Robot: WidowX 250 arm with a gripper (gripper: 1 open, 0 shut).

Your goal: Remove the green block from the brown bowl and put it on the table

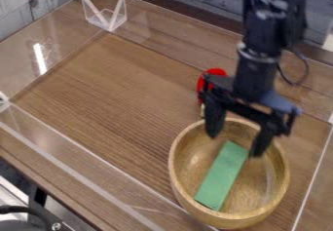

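The hand (243, 130) is hanging with its fingers spread wide and pointing down, gripping nothing, above the brown bowl (185, 151). The green block (220, 176) is lying flat inside that bowl, which is sitting on the tabletop (111, 94) near a red toy (209, 79).

The table (104, 89) (clear-walled) bears the brown bowl (185, 181) and a red toy (209, 81).
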